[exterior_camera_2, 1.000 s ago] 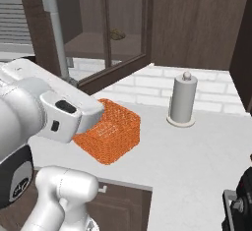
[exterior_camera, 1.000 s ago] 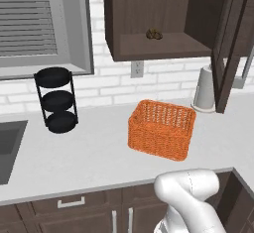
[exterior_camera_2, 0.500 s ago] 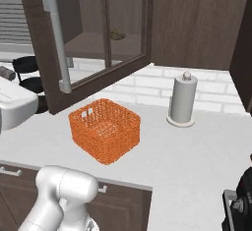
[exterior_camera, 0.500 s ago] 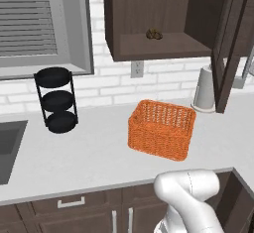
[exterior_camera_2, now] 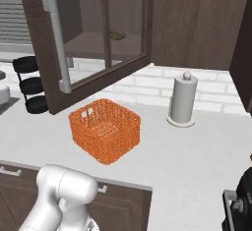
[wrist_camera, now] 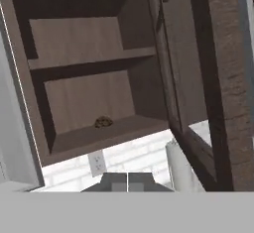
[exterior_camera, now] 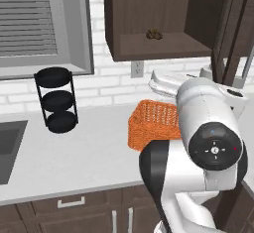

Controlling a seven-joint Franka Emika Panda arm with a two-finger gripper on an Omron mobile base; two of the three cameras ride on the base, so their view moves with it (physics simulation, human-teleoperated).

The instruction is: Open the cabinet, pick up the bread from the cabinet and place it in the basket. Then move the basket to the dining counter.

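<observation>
The cabinet [exterior_camera_2: 106, 33] door stands open, and the bread [wrist_camera: 103, 122] lies near the back of the lowest shelf, left of middle as the hand view shows it. The gripper [wrist_camera: 127, 181], shut tight on nothing, points forward and slightly down toward the cabinet; it should spread its fingers before reaching in, clearing the shelf's front edge. The basket [exterior_camera_2: 105, 130] waits on the worktop below, mid-depth.

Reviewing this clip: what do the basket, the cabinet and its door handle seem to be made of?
Basket: orange woven wicker by the look, with an open-weave texture and gaps in its sides. Cabinet: dark brown wood, matte, with visible grain; the door panels look like glass, since the bread shows through them. Handle: smooth silver bar, probably brushed metal.
</observation>
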